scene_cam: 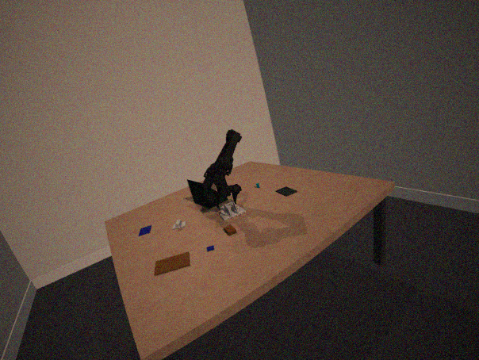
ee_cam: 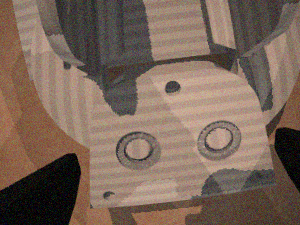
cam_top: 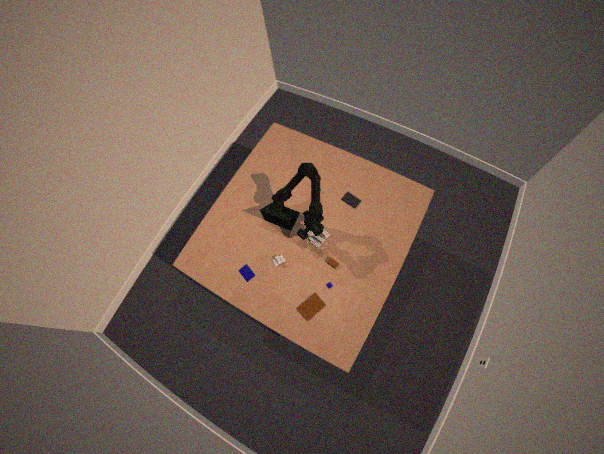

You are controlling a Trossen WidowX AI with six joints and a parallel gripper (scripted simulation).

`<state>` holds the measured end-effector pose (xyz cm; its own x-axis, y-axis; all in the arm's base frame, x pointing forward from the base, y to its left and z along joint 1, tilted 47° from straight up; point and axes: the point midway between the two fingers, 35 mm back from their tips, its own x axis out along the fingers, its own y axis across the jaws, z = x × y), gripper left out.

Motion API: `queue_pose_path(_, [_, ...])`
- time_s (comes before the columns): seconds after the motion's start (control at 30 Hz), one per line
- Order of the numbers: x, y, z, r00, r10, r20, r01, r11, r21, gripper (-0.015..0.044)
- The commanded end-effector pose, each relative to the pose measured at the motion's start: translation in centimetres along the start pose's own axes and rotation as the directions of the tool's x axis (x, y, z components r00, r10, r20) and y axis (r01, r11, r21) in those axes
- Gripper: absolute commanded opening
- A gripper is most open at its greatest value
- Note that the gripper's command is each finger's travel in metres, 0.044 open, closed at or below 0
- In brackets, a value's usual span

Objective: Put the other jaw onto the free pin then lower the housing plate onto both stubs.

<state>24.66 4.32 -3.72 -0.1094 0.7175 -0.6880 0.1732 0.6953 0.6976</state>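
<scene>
The light housing plate (ee_cam: 175, 119) lies over the rear of the mechanism in the wrist view and looks flat. A round stub end (ee_cam: 138, 149) shows inside its left ring, another stub end (ee_cam: 218, 138) inside its right ring. The curved jaws run out from under the plate at the top of the wrist view; their pins and gear teeth are hidden. The pale base (ee_cam: 65, 119) shows around the plate. The whole white assembly (cam_top: 319, 238) (scene_cam: 232, 212) stands on the table. My gripper (ee_cam: 178, 152) is open and empty, its black fingers apart on either side of the plate.
A small white part (cam_top: 278, 260) (scene_cam: 179, 224), blue pieces (cam_top: 246, 273) (cam_top: 329, 285), a small brown block (cam_top: 332, 262) (scene_cam: 230, 230), a larger brown panel (cam_top: 311, 306) (scene_cam: 172, 263) and a dark square (cam_top: 351, 200) (scene_cam: 286, 191) lie around. A teal piece (scene_cam: 258, 185) is farther back.
</scene>
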Motion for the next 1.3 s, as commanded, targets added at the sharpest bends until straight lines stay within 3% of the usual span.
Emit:
queue_pose_path(0.0, [-2.5, -0.1, 0.3, 1.0, -0.007, 0.01, 0.007, 1.0, -0.007, 0.044])
queue_pose_path(0.17, [-6.7, 0.1, -0.2, 1.0, -0.002, 0.007, 0.002, 1.0, -0.007, 0.044])
queue_pose_path(0.3, [-6.2, -0.1, 0.1, 1.0, 0.0, 0.022, 0.0, 1.0, 0.0, 0.044])
queue_pose_path(0.57, [-11.6, -1.1, -4.7, 1.0, -0.008, 0.008, 0.008, 1.0, -0.003, 0.044])
queue_pose_path(1.27, [-11.7, -1.1, -4.8, 1.0, -0.007, 0.007, 0.007, 1.0, -0.003, 0.044])
